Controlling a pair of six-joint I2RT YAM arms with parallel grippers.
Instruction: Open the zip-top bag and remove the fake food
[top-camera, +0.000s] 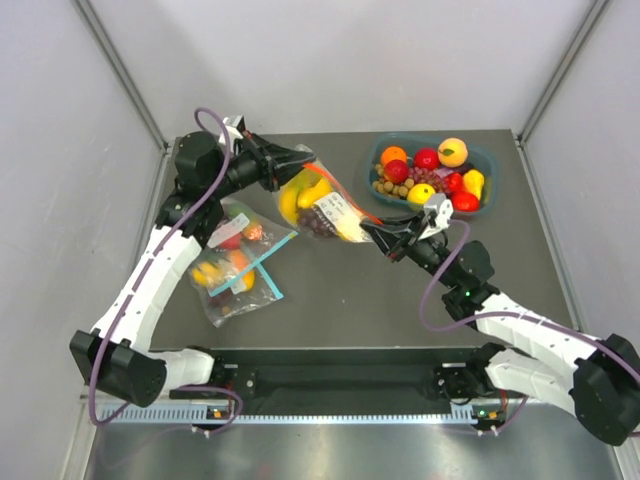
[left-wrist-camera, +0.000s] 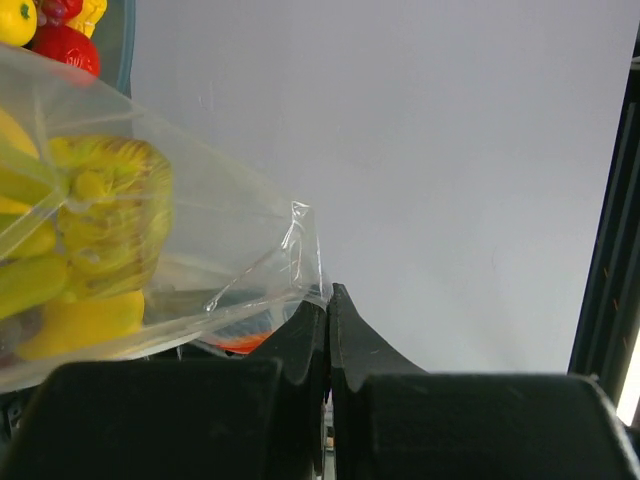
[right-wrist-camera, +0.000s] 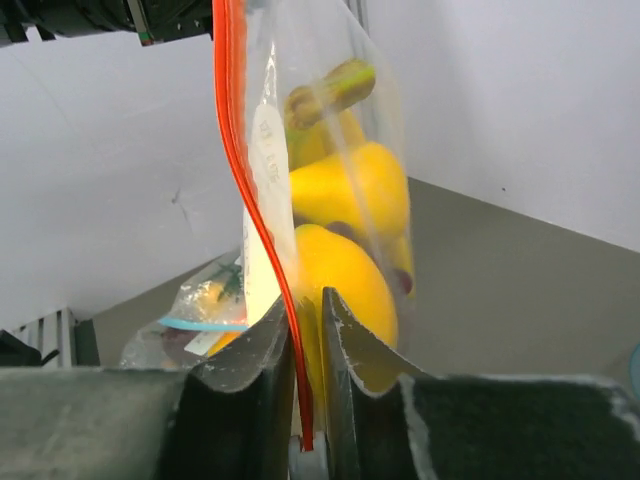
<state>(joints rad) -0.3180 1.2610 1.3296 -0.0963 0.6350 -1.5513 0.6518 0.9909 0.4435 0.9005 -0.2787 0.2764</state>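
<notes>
right gripper: nearest the lens in its wrist view; fingers drawn in to a thin gap, pinching the zip strip, which drops straight down between them.
left gripper: pads pressed together on a clear corner of the plastic, with an orange patch of strip showing just beside the pinch.
zip-top bag: held off the table, hanging between the two grips over the far middle.
fake food: all inside; yellow banana bunch and lemon plain to see, dark grapes low in the sag in the top view.
long axis: far-left to near-right, from the left grip to the right one; red-orange strip along the edge facing the tray.
nearer arm: neither, both already in contact; right one on the strip itself.
one lip or both in each pinch: cannot tell.
likely demand of the next move: the left gripper opening to let go of its corner of the bag.
blue-strip bags: flat on the table beneath the left arm, apart from the held bag.
</notes>
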